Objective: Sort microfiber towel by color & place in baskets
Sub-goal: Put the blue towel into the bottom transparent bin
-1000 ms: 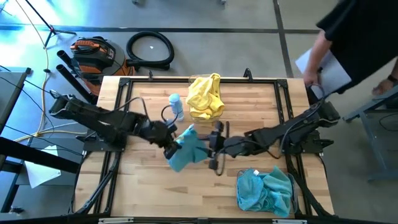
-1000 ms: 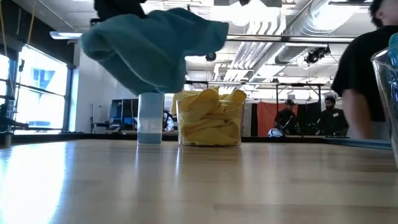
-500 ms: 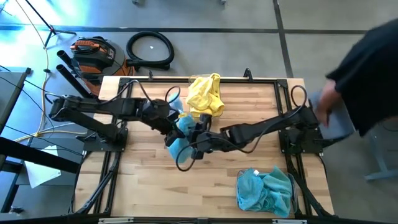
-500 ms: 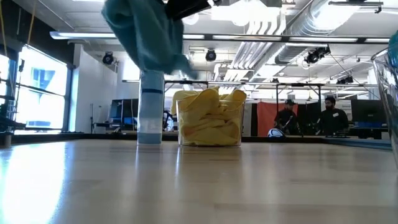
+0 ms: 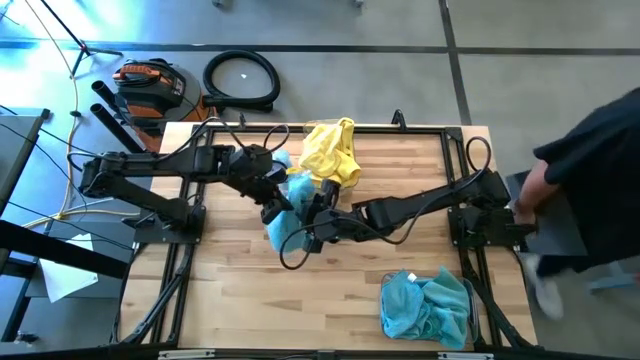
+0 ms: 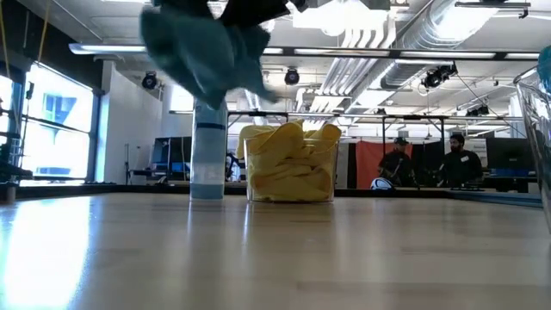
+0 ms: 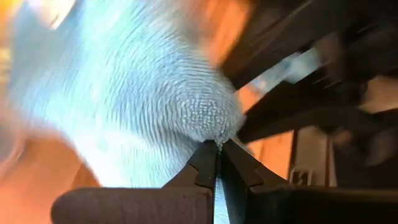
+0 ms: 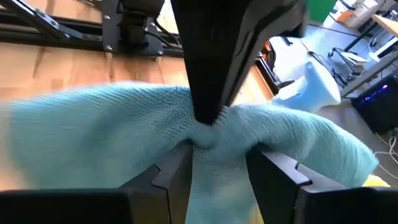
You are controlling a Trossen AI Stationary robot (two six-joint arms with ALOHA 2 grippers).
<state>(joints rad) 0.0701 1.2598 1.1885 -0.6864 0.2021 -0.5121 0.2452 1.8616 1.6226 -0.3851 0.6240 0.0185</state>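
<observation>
Two grippers meet | teal towel (image 5: pixel 290 205) mid-air | right gripper's (image 8: pixel 214 163) grip unclear

Evenly bright from overhead; ceiling lights (image 6: pixel 362 21) glaring at 12 o'clock in the low view, window (image 6: pixel 52 112) glow at 9. Soft sheen on the table (image 6: pixel 275 250). Heavily motion-blurred towel (image 7: pixel 124 106) in the left wrist view, smeared orange around it.
</observation>
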